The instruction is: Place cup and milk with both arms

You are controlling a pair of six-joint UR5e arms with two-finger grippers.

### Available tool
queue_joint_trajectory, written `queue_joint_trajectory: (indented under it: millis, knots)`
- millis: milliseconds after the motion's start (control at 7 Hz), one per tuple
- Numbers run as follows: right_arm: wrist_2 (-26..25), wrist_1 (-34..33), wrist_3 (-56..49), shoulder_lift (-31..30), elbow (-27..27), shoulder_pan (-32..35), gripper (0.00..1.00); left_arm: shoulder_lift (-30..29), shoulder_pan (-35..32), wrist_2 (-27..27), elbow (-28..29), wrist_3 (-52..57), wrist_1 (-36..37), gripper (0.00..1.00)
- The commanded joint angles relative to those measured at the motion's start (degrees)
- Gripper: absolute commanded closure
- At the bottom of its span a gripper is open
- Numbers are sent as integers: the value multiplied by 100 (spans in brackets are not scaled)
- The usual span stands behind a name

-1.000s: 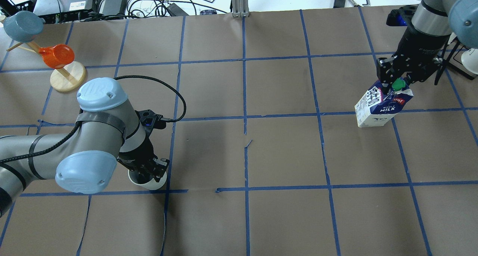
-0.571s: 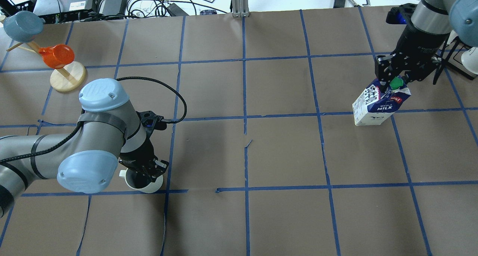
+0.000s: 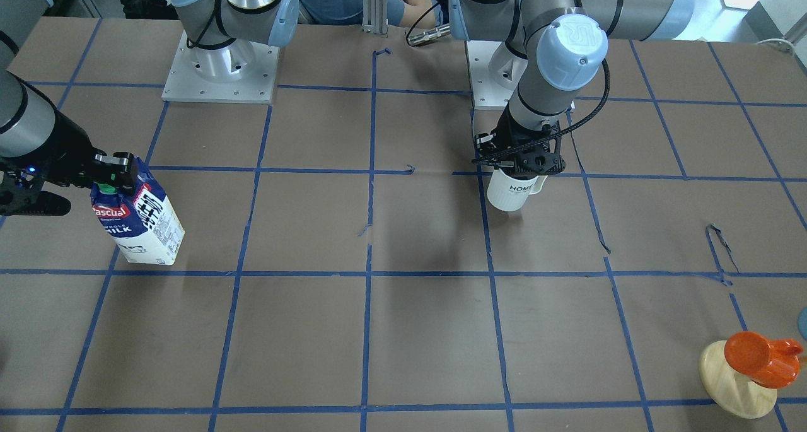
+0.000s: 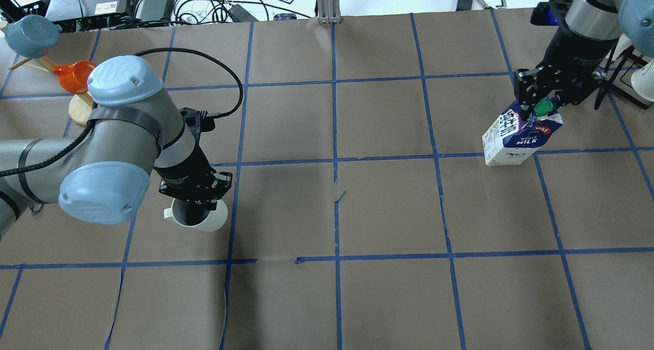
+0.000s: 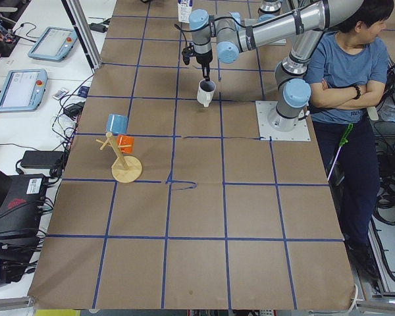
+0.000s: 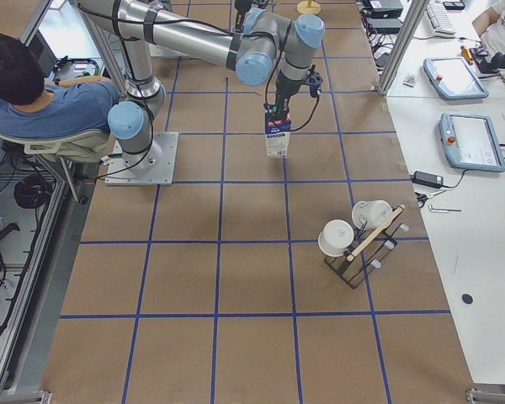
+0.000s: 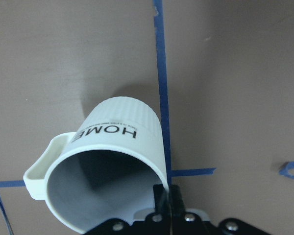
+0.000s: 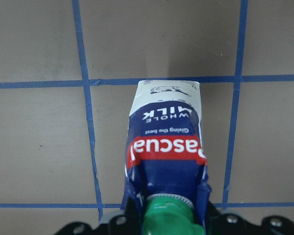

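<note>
While left claw [image 4: 196, 201] pinches cup [image 4: 212, 222] rim, right claw [image 4: 534, 110] clamps milk [image 4: 515, 141] top, ridge hidden.

White cup [image 3: 514, 194], grey inside; blue-white milk [image 3: 140, 225]

The silver-grey left arm [image 4: 117, 150], with its light-blue joint caps, reaches in bent at the elbow, and its wrist is turned to face straight down. The black two-finger left gripper [image 4: 196, 201] points at the table. It is clamped on the rim of the white ceramic mug [image 4: 204, 219] — one finger [image 7: 161, 196] inside the wall, the other outside. The matching right arm [image 4: 587, 18] stretches far out on its own side, forearm sloping down. Its black right gripper [image 4: 540, 105] pinches the gable top of the dark blue and white milk carton [image 4: 511, 135] — jaws closed against both faces.
</note>
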Motion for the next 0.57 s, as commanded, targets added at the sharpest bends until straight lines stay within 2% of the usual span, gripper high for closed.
queue_joint_trajectory:
  millis: [0, 286, 429]
  knots:
    - [14, 5, 0, 6, -53, 0, 81, -369, -457, -285, 445, -1828, 39, 100]
    - [31, 5, 0, 6, -53, 26, 81, -1071, -967, -767, 1138, -3043, 528, 100]
    - [31, 5, 0, -2, -53, 35, 81, -1553, -1170, -874, 1733, -3467, 601, 100]
